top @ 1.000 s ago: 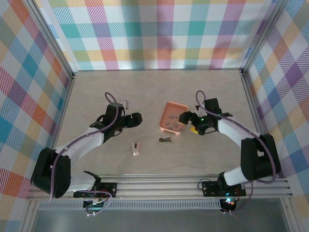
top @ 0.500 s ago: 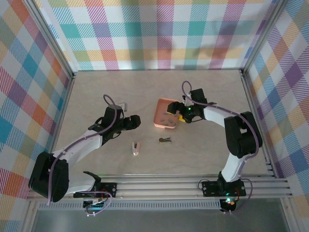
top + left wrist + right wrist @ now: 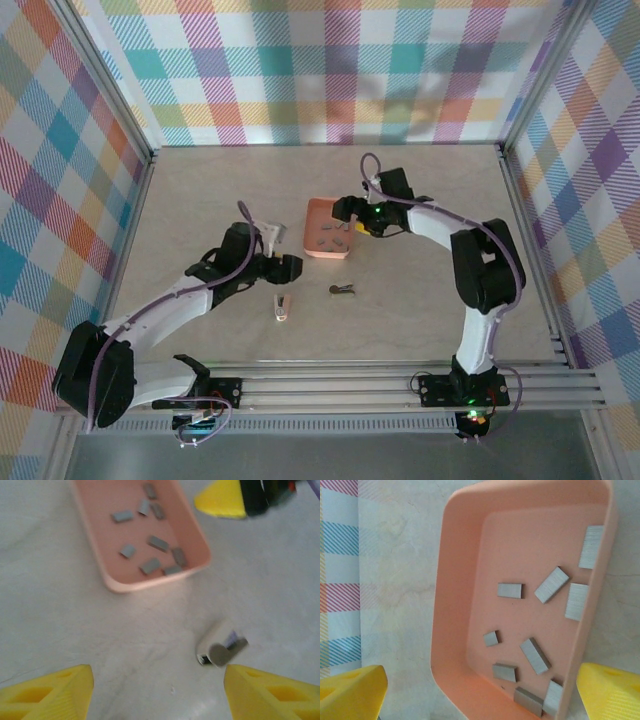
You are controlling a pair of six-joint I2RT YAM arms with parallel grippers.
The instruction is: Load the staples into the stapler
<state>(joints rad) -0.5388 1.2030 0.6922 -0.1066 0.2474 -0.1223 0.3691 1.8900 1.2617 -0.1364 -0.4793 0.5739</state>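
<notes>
The pale pink and white stapler [image 3: 282, 306] lies on the table near the front, just below my left gripper [image 3: 287, 268]. In the left wrist view that gripper [image 3: 157, 692] is open over bare table, nothing between its yellow fingers [image 3: 55, 692]. Several grey staples [image 3: 552, 585] lie loose in the salmon-orange tray [image 3: 452, 580], seen also from the left wrist as staples [image 3: 159, 543] in the tray [image 3: 150, 582]. My right gripper [image 3: 346, 214] is open at the tray's [image 3: 312, 215] right end. One yellow finger [image 3: 610, 692] is just outside the tray's wall, the other [image 3: 350, 692] well clear of it.
A small grey-and-white metal piece [image 3: 342, 290] lies on the table between tray and stapler, close to my left gripper's right finger [image 3: 220, 649]. Plaid walls close off the left, back and right sides. A metal rail runs along the front edge.
The tray has slid left and a little farther back, together with the right gripper. My left gripper has come right and nearer, down towards the stapler.
</notes>
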